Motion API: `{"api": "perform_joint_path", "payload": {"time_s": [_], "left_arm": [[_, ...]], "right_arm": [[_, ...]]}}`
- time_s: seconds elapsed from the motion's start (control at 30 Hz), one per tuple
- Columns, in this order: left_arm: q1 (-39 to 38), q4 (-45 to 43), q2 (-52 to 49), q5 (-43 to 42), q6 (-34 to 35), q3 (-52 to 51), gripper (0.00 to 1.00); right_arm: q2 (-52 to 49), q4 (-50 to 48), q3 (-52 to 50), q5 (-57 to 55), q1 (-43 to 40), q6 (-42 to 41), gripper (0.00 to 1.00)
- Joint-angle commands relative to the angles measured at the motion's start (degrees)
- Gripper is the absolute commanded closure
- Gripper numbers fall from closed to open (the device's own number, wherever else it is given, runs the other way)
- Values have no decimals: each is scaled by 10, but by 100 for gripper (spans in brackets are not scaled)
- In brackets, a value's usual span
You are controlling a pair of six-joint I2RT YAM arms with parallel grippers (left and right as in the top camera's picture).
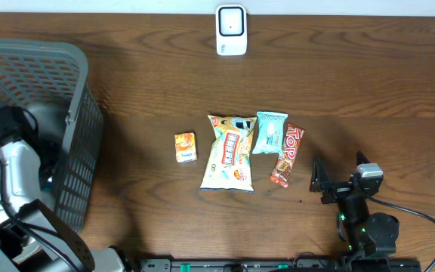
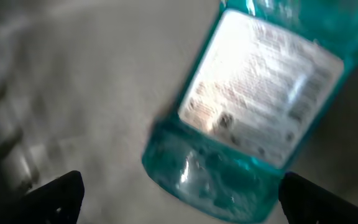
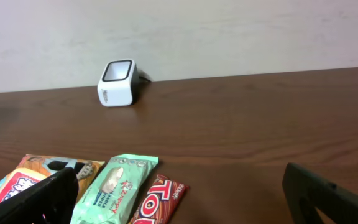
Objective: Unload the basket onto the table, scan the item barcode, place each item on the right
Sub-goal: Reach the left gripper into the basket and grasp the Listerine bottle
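Dark wood tabletop, pale wall behind it, nothing fancy. My left arm curls in from the front left corner and dips over the rim of the grey mesh basket that sits at the left edge. Down in there my left gripper has its jaws spread wide and isn't gripping anything. The bottle lies tilted just past the fingertips, on the basket floor as far as I can tell. It's see-through teal plastic with a big white label full of tiny print facing my camera. The shot is blurry, so I can't make out a barcode.

My right gripper hangs low near the front edge toward the right corner, level, jaws wide apart and empty, facing the far edge. The white scanner sits at the middle of that edge. In the middle of the tabletop lie a small orange box, a chip bag, a mint-green packet and a red bar.
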State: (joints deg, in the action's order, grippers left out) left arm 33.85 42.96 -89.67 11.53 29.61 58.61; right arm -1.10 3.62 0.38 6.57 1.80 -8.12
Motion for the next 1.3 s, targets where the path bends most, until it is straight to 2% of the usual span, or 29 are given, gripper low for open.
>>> {"api": "perform_joint_path", "payload": {"time_s": [0.0, 0.37, 0.53, 0.67, 0.73, 0.83, 0.97, 1.27], "left_arm": [[5, -9, -2, 9, -13, -1, 2], [5, -77, -25, 1, -56, -3, 2], [5, -86, -82, -10, -71, -3, 2], [5, -77, -142, -52, -73, -3, 1], [5, -73, -169, -76, -79, -3, 9], [5, -67, -204, -97, -86, -3, 29], [5, -57, -214, -96, -86, -3, 41], [5, -35, -161, -112, -86, 16, 44]], "right_arm": [[1, 2, 0, -2, 3, -4, 1], [1, 2, 0, -2, 3, -4, 1], [1, 2, 0, -2, 3, -4, 1], [1, 2, 0, -2, 3, -4, 1], [1, 2, 0, -2, 3, -4, 1], [1, 2, 0, -2, 3, -4, 1], [1, 2, 0, -2, 3, -4, 1], [1, 2, 0, -2, 3, -4, 1]]}}
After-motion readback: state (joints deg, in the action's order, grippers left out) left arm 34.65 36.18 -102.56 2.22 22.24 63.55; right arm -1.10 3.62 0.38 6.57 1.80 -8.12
